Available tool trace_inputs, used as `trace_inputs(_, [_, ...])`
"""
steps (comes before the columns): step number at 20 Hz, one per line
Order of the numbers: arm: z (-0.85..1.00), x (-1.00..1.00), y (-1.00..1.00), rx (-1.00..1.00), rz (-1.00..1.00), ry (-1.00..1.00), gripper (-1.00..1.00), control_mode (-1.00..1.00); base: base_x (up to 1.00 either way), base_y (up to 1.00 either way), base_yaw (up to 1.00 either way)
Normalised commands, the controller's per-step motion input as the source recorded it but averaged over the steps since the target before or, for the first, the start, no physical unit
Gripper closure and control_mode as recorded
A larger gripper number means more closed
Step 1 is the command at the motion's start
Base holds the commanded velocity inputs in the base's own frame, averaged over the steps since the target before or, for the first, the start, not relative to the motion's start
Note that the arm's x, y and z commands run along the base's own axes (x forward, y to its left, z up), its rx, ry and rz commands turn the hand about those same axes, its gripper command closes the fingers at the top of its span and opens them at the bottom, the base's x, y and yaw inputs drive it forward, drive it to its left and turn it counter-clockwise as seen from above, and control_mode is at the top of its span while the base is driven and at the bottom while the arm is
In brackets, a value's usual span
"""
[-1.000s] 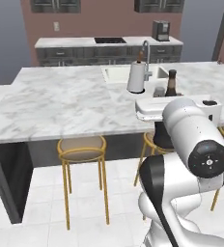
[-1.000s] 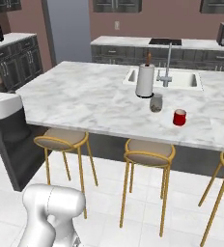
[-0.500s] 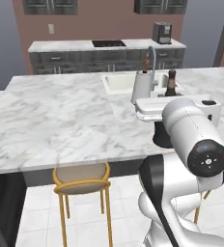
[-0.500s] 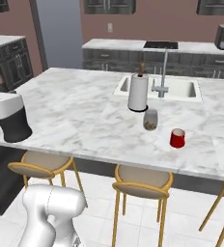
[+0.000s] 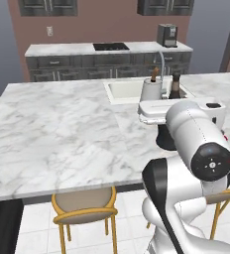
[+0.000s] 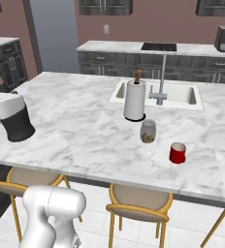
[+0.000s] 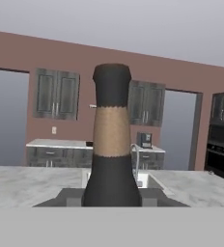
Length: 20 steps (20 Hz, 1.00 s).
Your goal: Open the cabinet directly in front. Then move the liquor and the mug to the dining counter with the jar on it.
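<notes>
Hand [image 6: 18, 127] gripping liquor [image 7: 111, 144], hanging over near edge of marble tabletop [image 6: 75, 121], bottle probably upright. Mug [image 6: 177, 153] sitting right of jar [image 6: 148, 131], paper towel roll [image 6: 134, 100] just behind.

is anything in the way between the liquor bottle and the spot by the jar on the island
Nothing visible. The liquor, clamped in the gripper, hangs over the near left edge of the dining counter, and bare marble runs from there to the jar. The paper towel roll stands behind the jar and the mug beyond it, both off that line.
</notes>
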Motion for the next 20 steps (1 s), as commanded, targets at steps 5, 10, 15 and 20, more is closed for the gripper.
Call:
trace_inputs(5, [0.0,0.0,0.0,0.0,0.0,0.0,1.0,1.0,0.65,0.0,0.0])
trace_inputs(10, [-0.06,0.37,-0.06,0.0,0.0,0.05,1.0,-1.0,0.37,0.0,0.0])
trace_inputs(15, [-0.23,1.0,-0.25,0.0,0.01,0.16,1.0,-1.0,0.0,0.0,0.0])
trace_inputs(20, [-0.48,0.69,-0.43,0.0,0.11,0.05,1.0,-1.0,0.0,0.0,0.0])
